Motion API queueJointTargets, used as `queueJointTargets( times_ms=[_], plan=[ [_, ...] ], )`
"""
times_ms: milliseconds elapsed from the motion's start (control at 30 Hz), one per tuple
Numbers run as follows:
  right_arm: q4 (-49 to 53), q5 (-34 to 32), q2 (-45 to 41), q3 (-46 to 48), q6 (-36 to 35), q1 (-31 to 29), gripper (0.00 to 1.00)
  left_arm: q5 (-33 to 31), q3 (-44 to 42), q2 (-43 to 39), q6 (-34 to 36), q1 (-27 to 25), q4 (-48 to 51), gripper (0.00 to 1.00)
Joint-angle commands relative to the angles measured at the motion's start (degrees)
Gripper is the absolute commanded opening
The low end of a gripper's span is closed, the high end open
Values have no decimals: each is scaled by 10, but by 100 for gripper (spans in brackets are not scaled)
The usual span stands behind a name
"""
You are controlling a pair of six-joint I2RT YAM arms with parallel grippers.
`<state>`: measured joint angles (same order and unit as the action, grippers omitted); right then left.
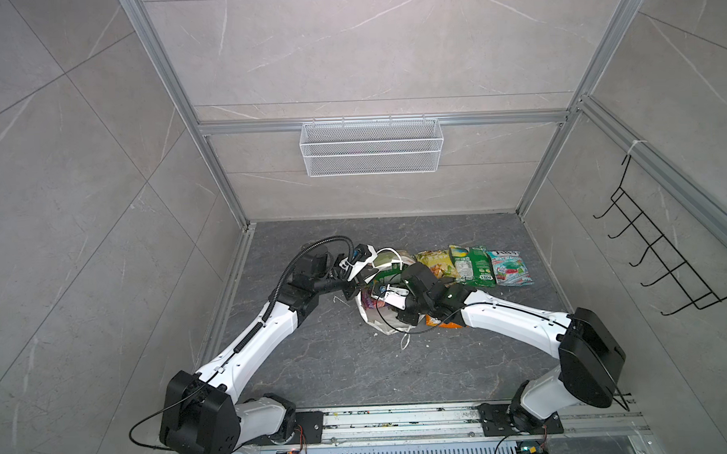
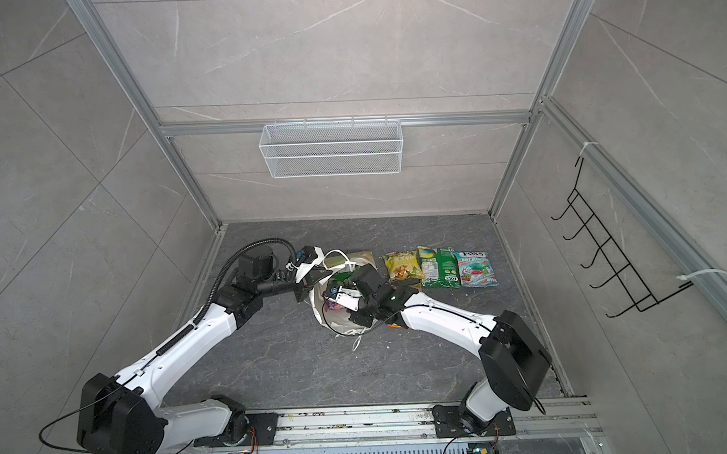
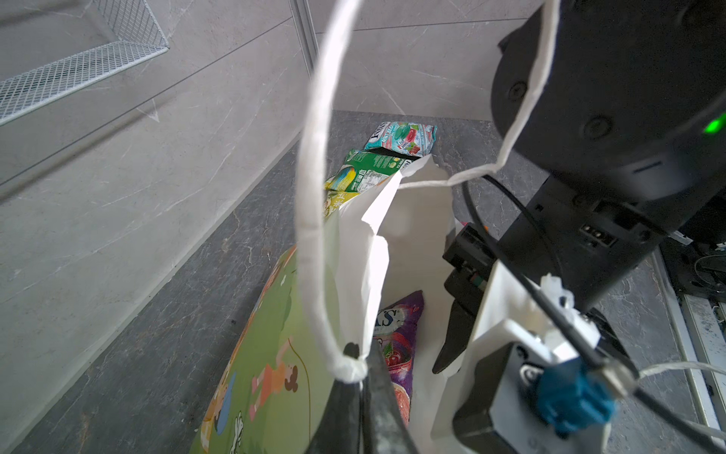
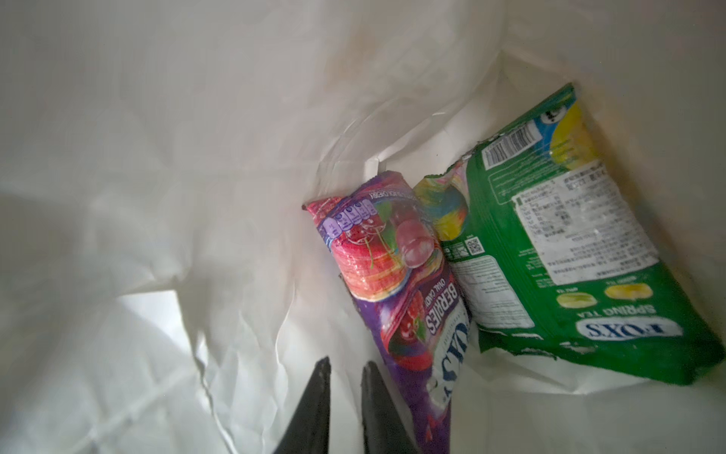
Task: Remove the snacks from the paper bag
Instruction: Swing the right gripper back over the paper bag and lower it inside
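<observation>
The paper bag [image 1: 375, 319] [image 2: 336, 320] stands mid-floor with its mouth open. In the left wrist view my left gripper [image 3: 361, 373] is shut on the bag's rim, where a white cord handle [image 3: 314, 196] is tied. My right gripper [image 4: 345, 365] is down inside the bag, its jaws a little apart with nothing between them. A purple berries packet [image 4: 393, 283] [image 3: 396, 338] lies just beside one finger, and a green spring tea packet [image 4: 569, 255] lies past it. Outside, a yellow chip bag [image 1: 436, 265], a green bag [image 1: 471, 266] and a teal mint bag [image 1: 509, 266] lie in a row.
An orange packet [image 1: 446, 323] shows under my right forearm. A white mesh basket [image 1: 371, 146] hangs on the back wall and a black wire hook rack [image 1: 662, 251] on the right wall. Aluminium rails [image 1: 402, 422] run along the front edge.
</observation>
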<state>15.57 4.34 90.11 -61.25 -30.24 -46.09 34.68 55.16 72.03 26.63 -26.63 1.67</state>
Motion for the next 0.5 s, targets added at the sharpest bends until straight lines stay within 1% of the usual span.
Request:
queueJointTargets(
  times_ms=[0,133,233,467],
  plan=[
    [16,-17,25,-30,-33,-4,21,3,17,-18,13,0,-7,0],
    [58,-25,59,-64,-50,-4,24,3,20,-17,12,0,-6,0],
    [90,-9,78,-81,-59,-5,28,4,21,-15,13,0,-6,0],
    [112,-12,101,-95,-63,-14,35,5,23,-9,11,0,-10,0]
  ],
)
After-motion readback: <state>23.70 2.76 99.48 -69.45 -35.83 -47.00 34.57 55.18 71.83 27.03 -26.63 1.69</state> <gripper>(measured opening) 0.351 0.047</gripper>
